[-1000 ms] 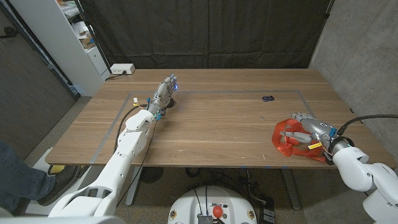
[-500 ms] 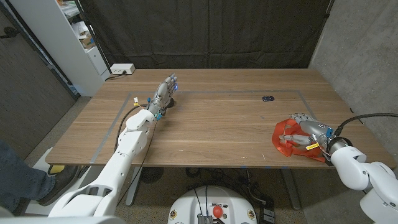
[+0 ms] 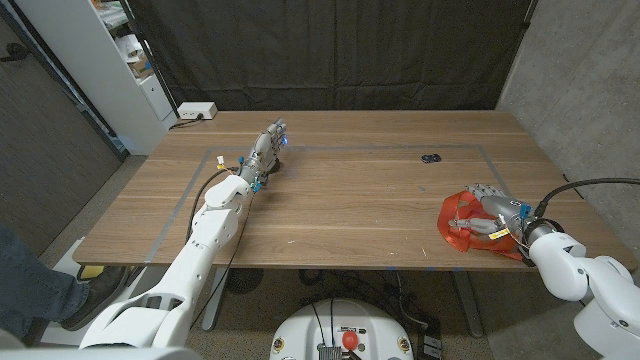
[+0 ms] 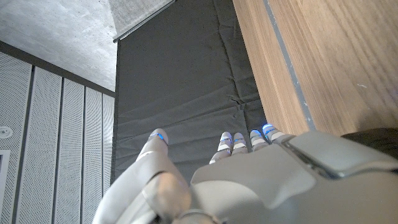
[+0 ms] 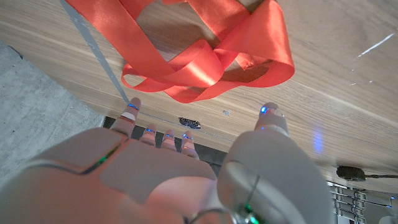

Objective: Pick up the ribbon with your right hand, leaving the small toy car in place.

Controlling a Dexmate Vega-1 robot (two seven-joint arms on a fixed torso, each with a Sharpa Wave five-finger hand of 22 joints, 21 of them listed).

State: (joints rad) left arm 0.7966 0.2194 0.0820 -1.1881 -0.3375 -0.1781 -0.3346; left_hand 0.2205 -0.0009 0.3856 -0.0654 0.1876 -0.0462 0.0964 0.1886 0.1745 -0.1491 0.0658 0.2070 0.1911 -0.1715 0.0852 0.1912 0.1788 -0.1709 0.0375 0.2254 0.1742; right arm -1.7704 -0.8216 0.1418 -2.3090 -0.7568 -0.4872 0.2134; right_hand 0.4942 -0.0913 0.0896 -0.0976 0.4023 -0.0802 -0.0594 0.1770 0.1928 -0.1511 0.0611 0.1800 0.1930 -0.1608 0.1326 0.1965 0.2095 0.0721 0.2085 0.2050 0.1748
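right hand (image 3: 492, 209) edged nearer over ribbon (image 3: 462, 222)

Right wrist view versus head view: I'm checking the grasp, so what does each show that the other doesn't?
Right wrist view alone: the ribbon's loops up close, with the right hand's fingertips apart and short of it. Head view alone: the left hand far across the table, holding nothing. Both: the ribbon, the right hand and the small toy car, apart from the ribbon.
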